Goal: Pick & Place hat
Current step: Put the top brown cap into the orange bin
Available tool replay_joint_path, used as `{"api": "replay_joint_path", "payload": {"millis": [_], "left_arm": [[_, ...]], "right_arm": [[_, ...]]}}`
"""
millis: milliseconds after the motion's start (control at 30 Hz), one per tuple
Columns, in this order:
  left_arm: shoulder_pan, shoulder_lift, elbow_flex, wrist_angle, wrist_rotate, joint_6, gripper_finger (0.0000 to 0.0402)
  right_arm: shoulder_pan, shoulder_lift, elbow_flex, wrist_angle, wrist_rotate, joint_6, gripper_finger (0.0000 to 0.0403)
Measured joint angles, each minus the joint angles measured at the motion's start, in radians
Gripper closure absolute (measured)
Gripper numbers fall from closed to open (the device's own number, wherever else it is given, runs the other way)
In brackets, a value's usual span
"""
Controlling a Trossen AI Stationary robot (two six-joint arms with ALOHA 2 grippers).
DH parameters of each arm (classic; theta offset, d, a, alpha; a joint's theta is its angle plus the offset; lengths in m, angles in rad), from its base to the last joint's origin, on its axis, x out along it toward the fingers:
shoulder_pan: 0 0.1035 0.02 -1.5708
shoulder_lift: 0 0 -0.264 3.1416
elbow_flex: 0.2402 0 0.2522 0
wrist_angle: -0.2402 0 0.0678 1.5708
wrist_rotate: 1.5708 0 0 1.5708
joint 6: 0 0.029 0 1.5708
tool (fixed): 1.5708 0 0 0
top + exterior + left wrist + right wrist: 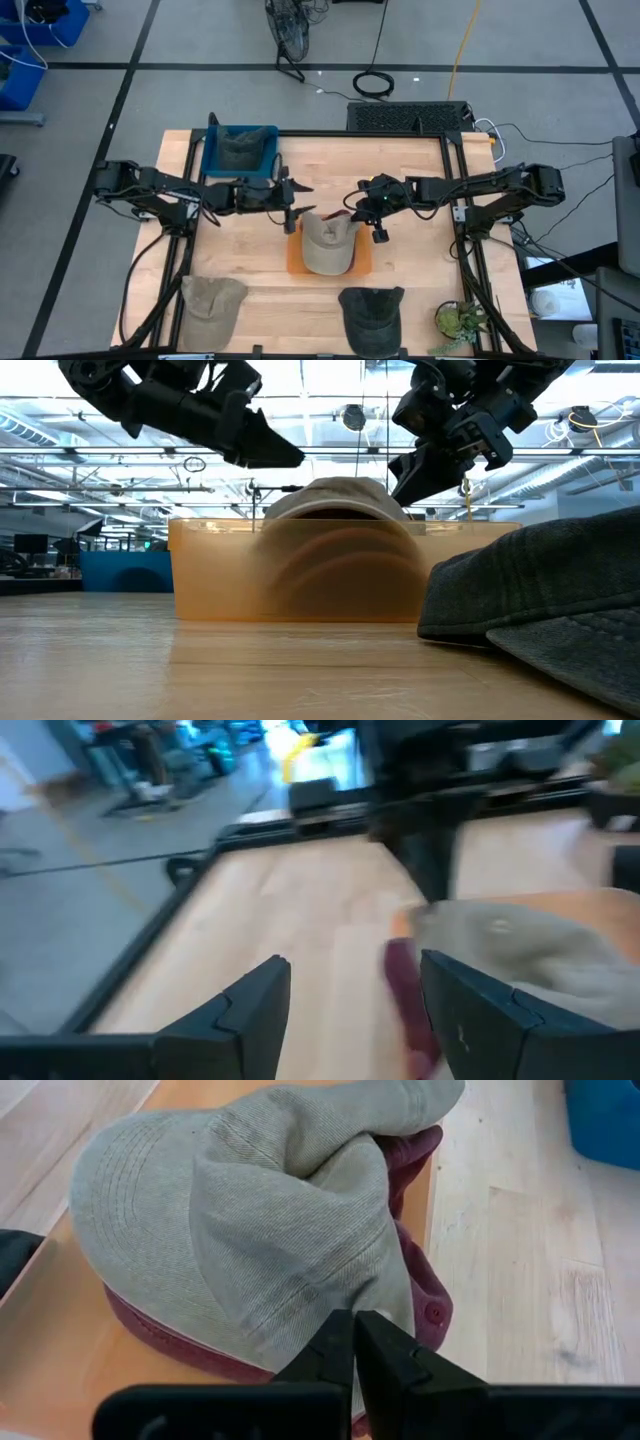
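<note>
One grey hat (pixel 327 243) in the orange bin (pixel 295 262), brim toward the table's front; right end effector (pixel 377 226) pressed together, left end effector (pixel 290 203) spread.

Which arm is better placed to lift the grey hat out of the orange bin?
Right, probably. The right gripper sits over the grey hat in the orange bin, fingers shut at its fabric edge. The left gripper is open beside the bin, holding nothing.

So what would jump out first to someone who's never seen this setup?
Probably the orange bin in the middle of the table, with a grey cap piled on a maroon one. Both arms meet above it: the left gripper open, the right gripper shut over the grey cap.
</note>
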Motion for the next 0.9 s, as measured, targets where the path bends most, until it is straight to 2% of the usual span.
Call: {"api": "replay_joint_path", "payload": {"millis": [100, 267, 333, 533, 767, 900], "left_arm": [[0.005, 0.000, 0.000, -0.003, 0.157, -0.017, 0.0176], [0.062, 0.000, 0.000, -0.114, 0.412, -0.157, 0.0181], [0.078, 0.000, 0.000, -0.140, 0.428, -0.161, 0.0188], [0.099, 0.000, 0.000, -0.142, 0.368, -0.177, 0.0203], [0.100, 0.029, -0.001, -0.144, 0.389, -0.185, 0.0204], [0.100, 0.063, 0.000, -0.096, 0.437, -0.187, 0.0204]], "right_arm": [[0.000, 0.000, 0.000, 0.000, 0.000, -0.004, 0.0399], [0.000, 0.000, 0.000, 0.000, 0.000, -0.007, 0.0399], [0.000, 0.000, 0.000, 0.000, 0.000, -0.008, 0.0399], [0.000, 0.000, 0.000, 0.000, 0.000, -0.010, 0.0399], [0.000, 0.000, 0.000, 0.000, 0.000, -0.010, 0.0399], [0.000, 0.000, 0.000, 0.005, -0.001, -0.010, 0.0399]]}}
